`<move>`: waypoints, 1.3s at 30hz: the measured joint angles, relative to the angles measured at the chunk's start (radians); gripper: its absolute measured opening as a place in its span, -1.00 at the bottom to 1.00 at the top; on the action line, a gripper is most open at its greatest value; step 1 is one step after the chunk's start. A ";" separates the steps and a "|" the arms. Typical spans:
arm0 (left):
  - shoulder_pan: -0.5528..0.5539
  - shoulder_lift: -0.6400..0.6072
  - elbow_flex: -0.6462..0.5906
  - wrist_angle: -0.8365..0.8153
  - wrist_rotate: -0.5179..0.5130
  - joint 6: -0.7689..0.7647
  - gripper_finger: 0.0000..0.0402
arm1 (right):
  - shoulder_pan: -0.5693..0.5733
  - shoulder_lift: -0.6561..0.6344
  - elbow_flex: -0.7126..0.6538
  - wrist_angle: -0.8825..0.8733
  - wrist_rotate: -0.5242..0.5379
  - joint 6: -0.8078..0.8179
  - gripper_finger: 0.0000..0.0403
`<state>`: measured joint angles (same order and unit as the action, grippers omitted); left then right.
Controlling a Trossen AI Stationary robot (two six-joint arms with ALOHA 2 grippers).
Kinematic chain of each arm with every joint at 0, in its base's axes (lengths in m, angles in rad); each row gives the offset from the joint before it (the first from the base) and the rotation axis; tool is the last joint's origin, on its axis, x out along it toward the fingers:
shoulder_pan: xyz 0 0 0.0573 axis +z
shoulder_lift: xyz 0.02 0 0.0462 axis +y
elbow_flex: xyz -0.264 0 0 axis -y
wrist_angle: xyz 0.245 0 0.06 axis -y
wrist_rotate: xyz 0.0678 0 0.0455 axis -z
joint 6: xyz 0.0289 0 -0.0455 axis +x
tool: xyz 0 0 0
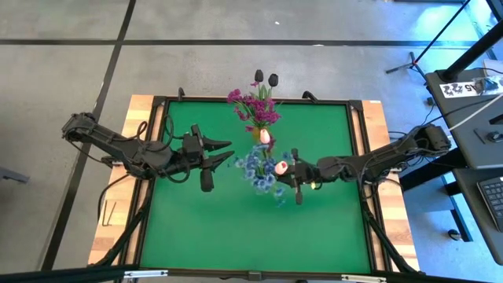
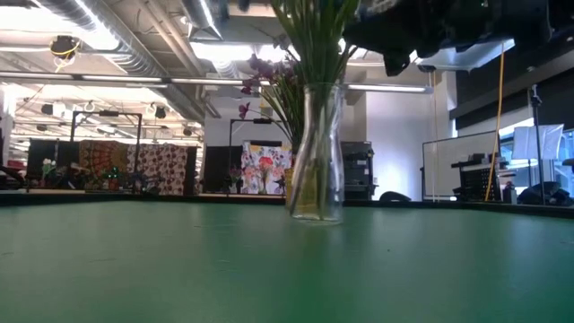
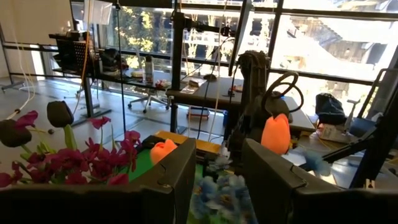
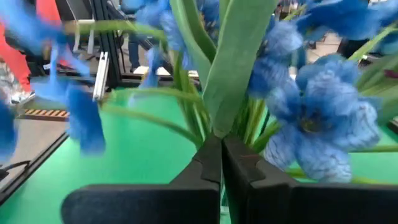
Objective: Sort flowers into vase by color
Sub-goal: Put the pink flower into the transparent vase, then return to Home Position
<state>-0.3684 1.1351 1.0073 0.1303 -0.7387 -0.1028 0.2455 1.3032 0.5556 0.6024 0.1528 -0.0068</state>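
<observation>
- Progress judged late: magenta spray [image 1: 256,105] standing at the table's [image 1: 189,236] far middle with two dark tulips [image 1: 266,78] and one pink bud [image 1: 265,136]; blue spray [image 1: 258,168] standing nearer centre.
- Vase seen in low view only: clear glass vase [image 2: 317,152] upright on the green top, green stems inside, the magenta bunch [image 2: 265,90] behind; second container not visible.
- Left to do: one pink tulip [image 1: 279,167] not yet released, held among the blue blossoms; no loose flowers seen lying on the table.
- Colour match doubtful: pink bud sits over the blue bunch, other pink bud by the magenta one; final spot cannot be told.
- Right gripper [image 1: 297,182] pinched tight on a green stem [image 4: 233,68], right of the blue spray.
- Stem axis roughly vertical, bud pointing up, leaf and stem rising straight out of the closed fingers in the right wrist view.
- Left gripper [image 1: 222,152] part open, holding nothing, hovering left of the blue spray, fingers aimed toward it.
- Next likely: lower the stem into a vase, then let go.
</observation>
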 joint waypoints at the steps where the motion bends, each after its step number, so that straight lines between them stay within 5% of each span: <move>1: 0.000 0.000 0.000 0.000 0.000 0.000 -0.36 | 0.000 0.005 0.000 -0.001 0.000 0.002 -1.00; 6: 0.000 0.000 0.000 0.000 0.000 0.000 -0.36 | 0.002 -0.003 0.000 0.017 0.000 0.002 -0.90; 11: 0.000 0.000 0.000 0.000 -0.005 -0.001 -0.36 | 0.002 -0.023 0.052 -0.041 -0.018 -0.003 -0.57; 23: 0.000 0.000 0.000 -0.008 -0.008 -0.022 -0.36 | 0.004 -0.036 0.340 -0.638 -0.034 -0.021 0.30; 39: -0.001 -0.009 0.000 -0.015 -0.008 -0.011 -0.36 | 0.004 -0.281 0.441 -0.992 -0.085 0.033 0.45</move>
<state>-0.3696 1.1260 1.0073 0.1149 -0.7471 -0.1141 0.2493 1.0219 0.9970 -0.3892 0.0676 0.0265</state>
